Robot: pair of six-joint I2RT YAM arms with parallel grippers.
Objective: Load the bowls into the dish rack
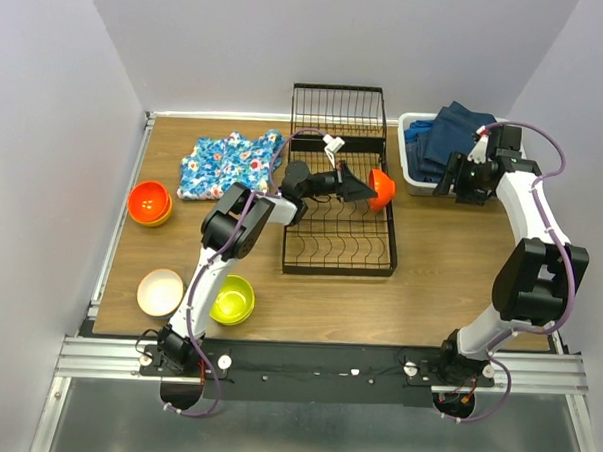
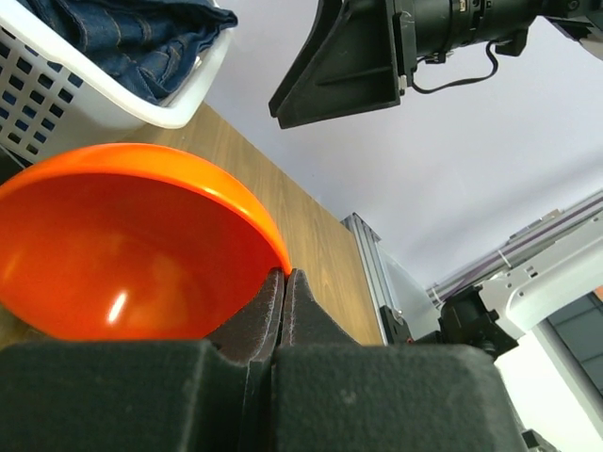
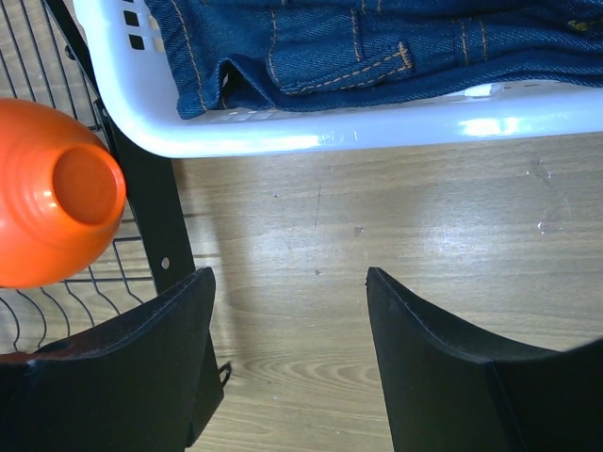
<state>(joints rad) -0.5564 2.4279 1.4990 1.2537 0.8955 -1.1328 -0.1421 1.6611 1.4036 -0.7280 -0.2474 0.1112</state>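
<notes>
Along the left edge of the surface I see an orange bowl stack (image 1: pixel 149 201). Toward the near-left corner sit a white bowl (image 1: pixel 160 292) and a lime-green bowl (image 1: pixel 232 299), all of them outside the rack.

Further right, the left gripper (image 1: pixel 371 189) is clenched on the rim of a red-orange bowl (image 2: pixel 122 254). It holds the bowl on edge at the right rail of the dish rack (image 1: pixel 340 250), which stands in the middle of the surface toward the far edge. I judge this to be the placing step for that bowl. Next I would bring it in over the curved dividers, lower it until it stands in a slot, and only then let go, so that it does not roll off the rail.

Toward the far-right corner, the right gripper (image 3: pixel 287 278) hangs released beside the white basket (image 1: pixel 425 151), grasping nothing.
</notes>
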